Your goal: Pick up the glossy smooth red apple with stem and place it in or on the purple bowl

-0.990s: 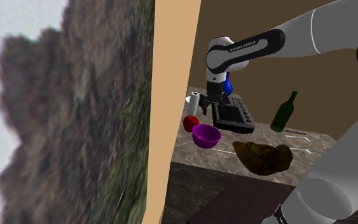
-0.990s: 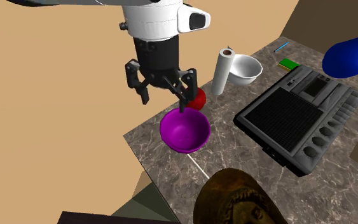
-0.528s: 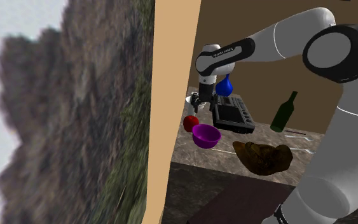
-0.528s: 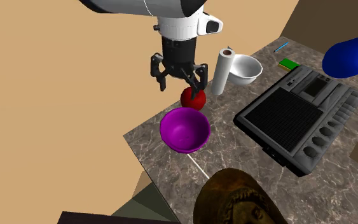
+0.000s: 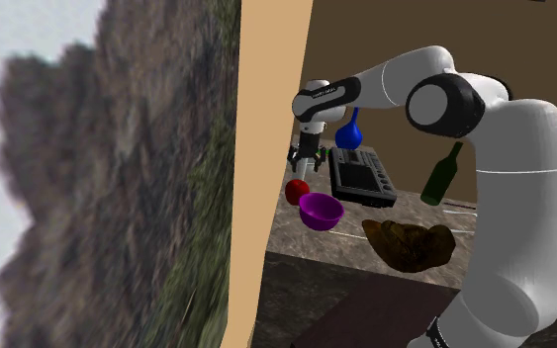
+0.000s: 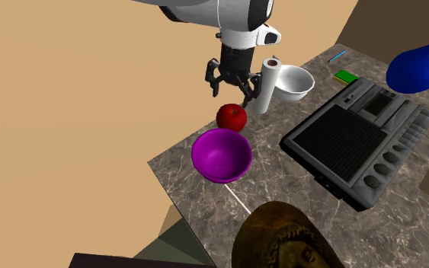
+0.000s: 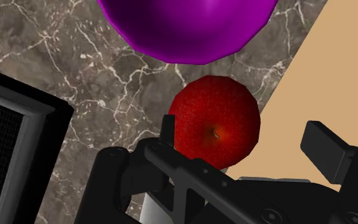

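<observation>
- The gripper (image 6: 230,93) hangs above the red apple (image 6: 232,117) with its two black fingers spread apart, holding nothing. The second exterior view shows a gap between the fingertips and the fruit.
- In the wrist view the red apple (image 7: 217,121) lies beneath the spread fingers (image 7: 323,143), closer to one than the other, its stem dimple facing up.
- The apple rests on the marbled counter (image 6: 403,221) close to its edge, just beside the purple bowl (image 6: 221,154) and on the bowl's far side in the second exterior view.
- The purple bowl stands upright.
- Just to the second exterior view's right of the gripper stands a white paper roll (image 6: 266,84), with a white bowl (image 6: 295,82) beside it.
- Farther right lies a black device (image 6: 357,141) with a grille, and a blue vase (image 6: 422,65) shows at that view's right edge.
- In the shoulder view a green bottle (image 5: 442,175) stands to the right of the device, and a brown lumpy object (image 5: 410,242) lies on the counter's near side.
</observation>
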Controlling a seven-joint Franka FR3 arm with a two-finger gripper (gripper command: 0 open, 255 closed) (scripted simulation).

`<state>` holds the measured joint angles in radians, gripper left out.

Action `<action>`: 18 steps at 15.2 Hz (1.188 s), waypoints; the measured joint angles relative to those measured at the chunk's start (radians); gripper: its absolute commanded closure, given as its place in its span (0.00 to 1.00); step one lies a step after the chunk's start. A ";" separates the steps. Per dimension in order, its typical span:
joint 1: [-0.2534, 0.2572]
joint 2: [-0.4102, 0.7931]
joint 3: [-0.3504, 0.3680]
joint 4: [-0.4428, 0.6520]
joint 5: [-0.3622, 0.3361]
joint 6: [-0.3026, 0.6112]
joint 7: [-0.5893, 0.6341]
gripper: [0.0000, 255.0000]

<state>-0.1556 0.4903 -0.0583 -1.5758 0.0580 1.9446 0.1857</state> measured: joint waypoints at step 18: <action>-0.020 0.166 0.000 0.114 0.029 0.061 0.007 1.00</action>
<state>-0.1761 0.6565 -0.0579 -1.4617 0.0872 2.0054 0.1927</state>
